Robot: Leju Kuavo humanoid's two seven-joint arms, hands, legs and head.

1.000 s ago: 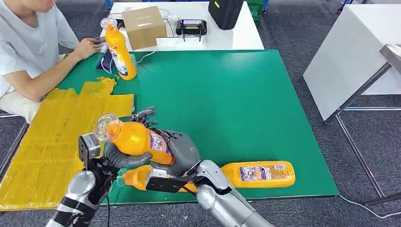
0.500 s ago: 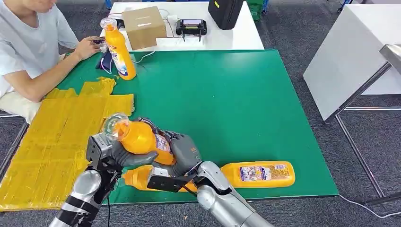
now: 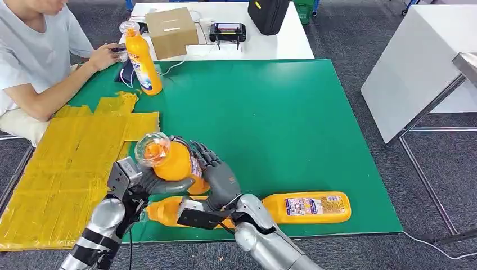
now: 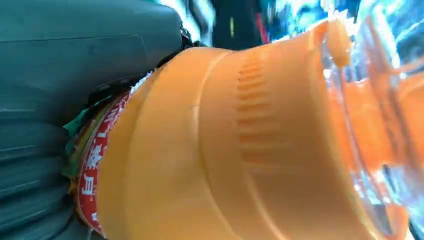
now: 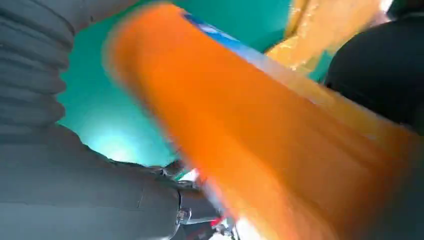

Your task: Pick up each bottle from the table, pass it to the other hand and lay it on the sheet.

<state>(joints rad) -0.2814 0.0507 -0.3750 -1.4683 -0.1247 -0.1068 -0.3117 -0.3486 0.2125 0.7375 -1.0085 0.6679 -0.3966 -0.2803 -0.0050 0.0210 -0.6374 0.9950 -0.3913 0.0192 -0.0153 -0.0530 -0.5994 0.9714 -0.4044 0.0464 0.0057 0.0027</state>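
Head view: both hands meet over the green table mat (image 3: 270,118). The left hand (image 3: 160,183) grips an orange plastic bottle with a clear cap (image 3: 169,160) from below, and the right hand (image 3: 216,174) wraps its labelled body from the opposite side. The bottle is raised, cap tilted towards the yellow sheet (image 3: 62,169) beyond the left hand.

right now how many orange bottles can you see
4: one bottle held up between the left hand and right hand, one standing bottle at the mat's far left corner, two lying bottles along the near edge, partly behind the right arm.
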